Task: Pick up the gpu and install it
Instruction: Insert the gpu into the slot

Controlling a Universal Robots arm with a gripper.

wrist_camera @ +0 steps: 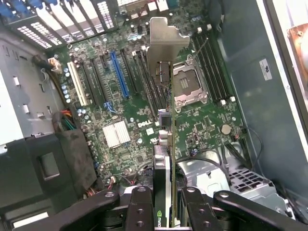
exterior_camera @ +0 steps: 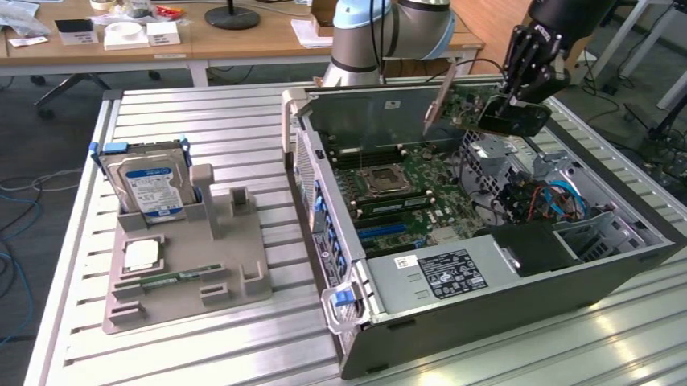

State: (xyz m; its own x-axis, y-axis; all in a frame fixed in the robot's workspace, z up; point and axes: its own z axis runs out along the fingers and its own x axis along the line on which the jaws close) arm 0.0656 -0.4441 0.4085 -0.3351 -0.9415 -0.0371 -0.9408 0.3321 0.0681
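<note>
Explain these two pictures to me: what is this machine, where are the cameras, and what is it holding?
The machine is a grey-and-blue robot arm with a black two-fingered tool at its end. One picture comes from a camera off the arm, the other from a camera on its wrist. The tool is shut on the gpu, a thin black-faced expansion card with a silver metal end bracket, held above the green motherboard inside the open grey computer case. On the slatted metal table, at the exterior view's left, a grey holder carries an upright blue-labelled silver hard drive and a small green memory stick lying flat.
</note>
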